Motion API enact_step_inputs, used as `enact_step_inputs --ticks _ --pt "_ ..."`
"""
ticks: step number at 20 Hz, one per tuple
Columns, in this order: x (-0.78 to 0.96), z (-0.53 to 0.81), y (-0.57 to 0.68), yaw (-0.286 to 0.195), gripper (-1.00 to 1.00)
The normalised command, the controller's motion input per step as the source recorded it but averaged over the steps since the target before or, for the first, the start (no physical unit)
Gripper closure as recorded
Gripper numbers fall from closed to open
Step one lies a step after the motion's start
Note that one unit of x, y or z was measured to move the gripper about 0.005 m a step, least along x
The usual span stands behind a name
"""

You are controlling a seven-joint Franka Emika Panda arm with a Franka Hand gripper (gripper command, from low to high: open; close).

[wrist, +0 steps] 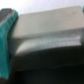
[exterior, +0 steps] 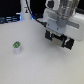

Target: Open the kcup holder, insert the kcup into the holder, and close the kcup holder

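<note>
kcup: tiny white cylinder with a bright green top — upright on the pale table, toward the exterior view's left.
kcup holder: pale grey panel fills the wrist view — blurred; open or closed, cannot tell.

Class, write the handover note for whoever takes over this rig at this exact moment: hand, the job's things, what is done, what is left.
Hand: down at the kcup holder on the exterior view's right; whether open or shut cannot be told. The wrist view shows a pale grey panel very close up, blurred.
Kcup: upright on the white table, green top up, well apart from the holder and untouched.
Done: nothing confirmed; the holder's open or closed state is unclear.
Left: open the holder, insert the kcup, close the holder.
</note>
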Motion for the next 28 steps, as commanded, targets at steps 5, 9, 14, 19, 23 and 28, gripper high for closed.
enact_step_inputs --ticks 5,9,14,19,23,28 --pt "0.17 0.21 -0.10 -0.069 -1.00" --pt "0.18 0.29 -0.21 -0.101 -1.00" --pt "0.02 0.35 -0.50 -0.174 -1.00" --pt "-0.09 0.28 -0.56 -0.222 -1.00" --pt "-0.14 0.24 -0.51 -0.229 -1.00" --pt "-0.27 0.15 -0.39 -0.250 -1.00"
